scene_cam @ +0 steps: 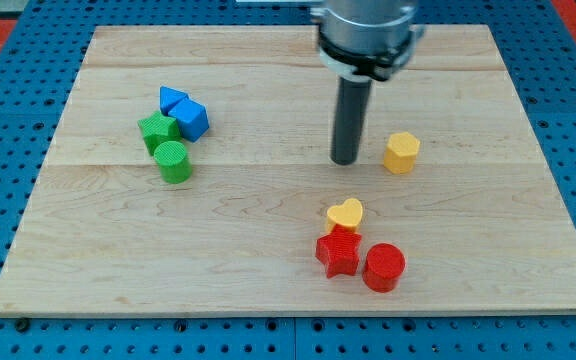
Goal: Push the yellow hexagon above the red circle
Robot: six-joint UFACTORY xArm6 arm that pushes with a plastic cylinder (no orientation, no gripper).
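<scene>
The yellow hexagon (401, 152) lies on the wooden board right of centre. The red circle (384, 267) lies below it near the board's bottom edge, well apart from it. My tip (345, 160) rests on the board just left of the yellow hexagon, with a small gap between them. The rod rises from the tip to the arm's grey collar at the view's top.
A red star (338, 252) touches the red circle's left side, with a yellow heart (345, 214) just above the star. At the view's left sit two blue blocks (185, 112), a green star (158, 130) and a green cylinder (174, 161). The board (268, 260) lies on a blue pegboard.
</scene>
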